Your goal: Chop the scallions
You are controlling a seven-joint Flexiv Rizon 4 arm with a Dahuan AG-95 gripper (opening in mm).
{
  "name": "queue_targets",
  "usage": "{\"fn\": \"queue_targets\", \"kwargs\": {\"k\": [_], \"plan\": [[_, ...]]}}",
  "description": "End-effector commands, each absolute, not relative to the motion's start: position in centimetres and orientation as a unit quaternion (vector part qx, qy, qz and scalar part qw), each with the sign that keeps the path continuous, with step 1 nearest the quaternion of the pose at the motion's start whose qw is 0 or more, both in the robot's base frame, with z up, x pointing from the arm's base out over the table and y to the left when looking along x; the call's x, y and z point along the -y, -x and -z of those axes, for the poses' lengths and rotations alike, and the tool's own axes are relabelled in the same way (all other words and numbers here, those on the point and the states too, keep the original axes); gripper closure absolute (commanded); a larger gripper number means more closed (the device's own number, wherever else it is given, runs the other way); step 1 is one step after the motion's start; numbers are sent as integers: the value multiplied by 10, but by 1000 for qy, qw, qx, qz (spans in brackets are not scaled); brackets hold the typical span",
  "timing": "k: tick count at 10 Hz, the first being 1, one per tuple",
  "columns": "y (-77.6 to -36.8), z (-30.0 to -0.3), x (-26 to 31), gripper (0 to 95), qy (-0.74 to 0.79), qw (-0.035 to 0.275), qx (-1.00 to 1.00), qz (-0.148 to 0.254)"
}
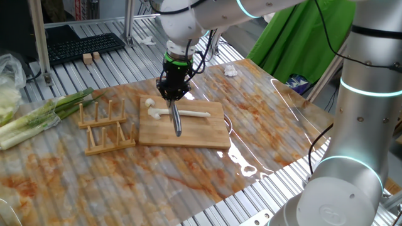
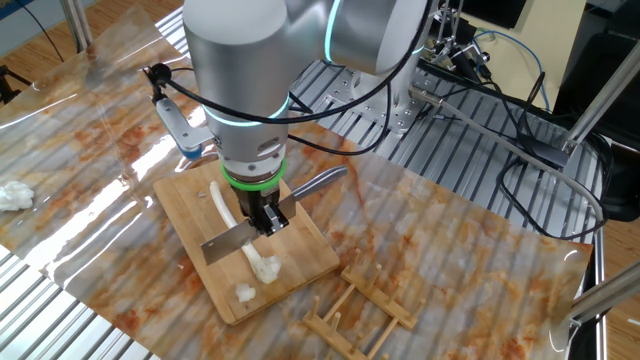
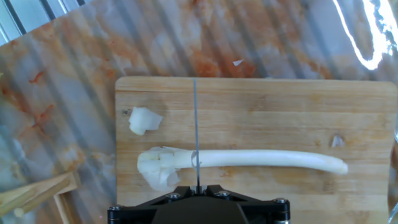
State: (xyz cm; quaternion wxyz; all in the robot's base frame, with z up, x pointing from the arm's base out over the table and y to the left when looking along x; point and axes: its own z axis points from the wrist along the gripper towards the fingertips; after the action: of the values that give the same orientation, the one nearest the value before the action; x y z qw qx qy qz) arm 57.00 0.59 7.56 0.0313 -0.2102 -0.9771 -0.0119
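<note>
**Scallions under the blade: keep the cut square and near the root end**

Scallions (image 3: 249,159) lie lengthwise along the wooden board (image 3: 261,106), a slender, smooth, cream-white stalk with a frayed, bulbous root end toward the board's short edge nearest the wooden rack (image 1: 103,129). Your hand (image 2: 264,222) is clenched on the knife (image 2: 232,241), pointing straight down, with the thin grey blade crossing the stalk just past that root end. Press straight down and keep the blade square to the stalk (a round, slick stem will likely roll if you angle it). One small white chunk (image 3: 144,120) already sits apart, nearer the board's corner. The board looks matte and grainy; the tabletop (image 1: 188,179) around it is a glossy, marbled sheet, so expect the board to slide if you push sideways.
</note>
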Motion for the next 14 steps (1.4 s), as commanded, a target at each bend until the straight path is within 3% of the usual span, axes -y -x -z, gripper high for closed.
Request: {"fn": "queue_targets", "kwargs": {"k": [1, 7, 14], "plan": [[-571, -72, -7, 950, 211, 31, 977, 15], [-574, -25, -12, 950, 211, 0, 977, 37], [-577, -53, -12, 950, 210, 21, 977, 12]]}}
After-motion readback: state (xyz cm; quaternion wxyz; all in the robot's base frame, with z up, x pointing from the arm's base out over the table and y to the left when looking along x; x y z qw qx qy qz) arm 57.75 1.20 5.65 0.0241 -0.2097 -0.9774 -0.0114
